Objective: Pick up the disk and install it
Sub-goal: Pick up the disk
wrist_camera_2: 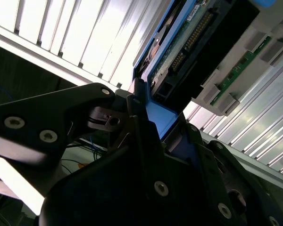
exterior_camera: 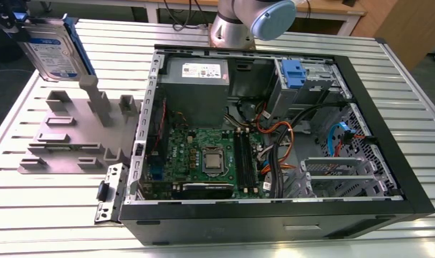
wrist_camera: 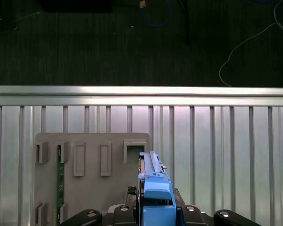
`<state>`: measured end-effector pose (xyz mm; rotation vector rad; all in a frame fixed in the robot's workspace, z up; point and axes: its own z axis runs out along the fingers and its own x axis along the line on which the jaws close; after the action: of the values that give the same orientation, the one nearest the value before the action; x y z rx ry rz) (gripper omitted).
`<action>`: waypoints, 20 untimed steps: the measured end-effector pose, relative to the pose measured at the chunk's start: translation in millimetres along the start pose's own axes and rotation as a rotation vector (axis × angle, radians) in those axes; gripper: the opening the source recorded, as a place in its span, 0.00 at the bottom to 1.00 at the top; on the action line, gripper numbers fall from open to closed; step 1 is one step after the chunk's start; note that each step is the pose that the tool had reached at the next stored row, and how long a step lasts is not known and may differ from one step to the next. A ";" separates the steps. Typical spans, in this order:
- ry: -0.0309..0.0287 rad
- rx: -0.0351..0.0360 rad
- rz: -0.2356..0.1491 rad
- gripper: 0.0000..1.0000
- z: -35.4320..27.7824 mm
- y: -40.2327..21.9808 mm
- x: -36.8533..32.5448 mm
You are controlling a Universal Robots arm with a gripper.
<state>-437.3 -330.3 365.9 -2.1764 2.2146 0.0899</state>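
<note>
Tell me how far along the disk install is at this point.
Done: the disk is picked up, raised above the grey holder. In hand: the gripper clamps its blue carrier, with the drive upright and its label facing the exterior view. Left: the install itself; the disk hangs outside the open computer case, on the exterior view's left.

We see a slatted metal table (exterior_camera: 31, 215). A grey holder (exterior_camera: 67, 145) sits left, an open computer case (exterior_camera: 275, 217) centre-right.
</note>
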 end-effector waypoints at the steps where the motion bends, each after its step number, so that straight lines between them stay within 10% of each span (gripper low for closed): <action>1: 0.0000 0.0000 0.000 0.36 0.0 0.0 0.0; 20: -0.0006 0.0001 0.000 0.36 -11.7 0.2 -0.7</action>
<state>-437.3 -330.3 377.6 -2.1761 2.2141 0.0904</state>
